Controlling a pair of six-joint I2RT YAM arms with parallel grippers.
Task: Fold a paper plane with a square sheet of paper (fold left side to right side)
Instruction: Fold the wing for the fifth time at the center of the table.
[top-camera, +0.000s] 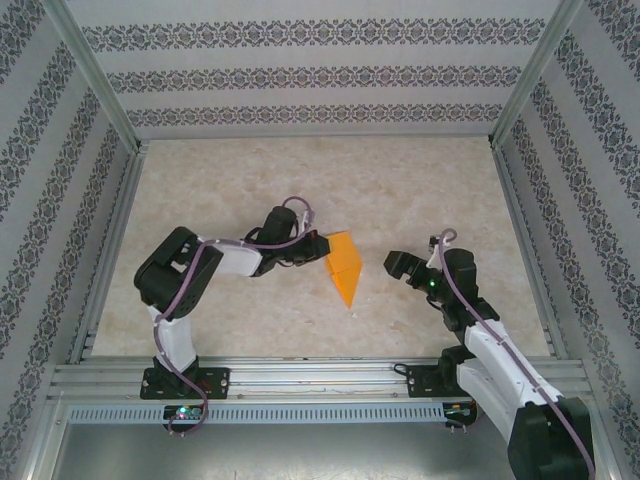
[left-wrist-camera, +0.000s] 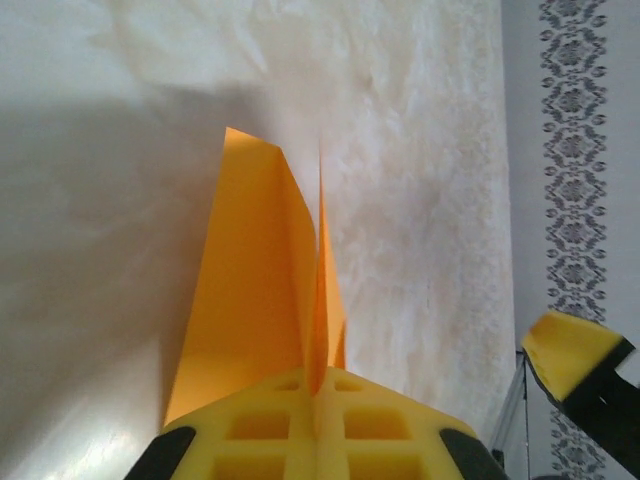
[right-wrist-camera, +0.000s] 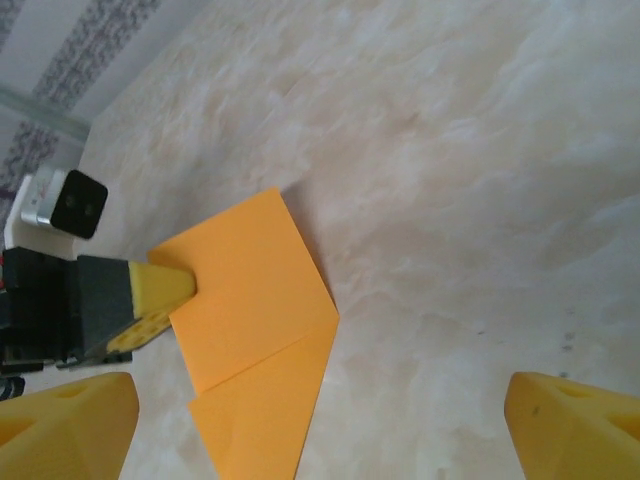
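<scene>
Orange paper: edge nearest the left gripper is buried between its closed fingers, bite depth not visible. Right wrist cam: paper tip nearest the right gripper runs off the bottom edge, both its fingers cropped at the corners.

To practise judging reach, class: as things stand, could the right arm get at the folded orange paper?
Probably yes. The open right gripper faces the orange paper with bare table between them, and the paper's right side is free; the left gripper is shut on its left edge.
</scene>
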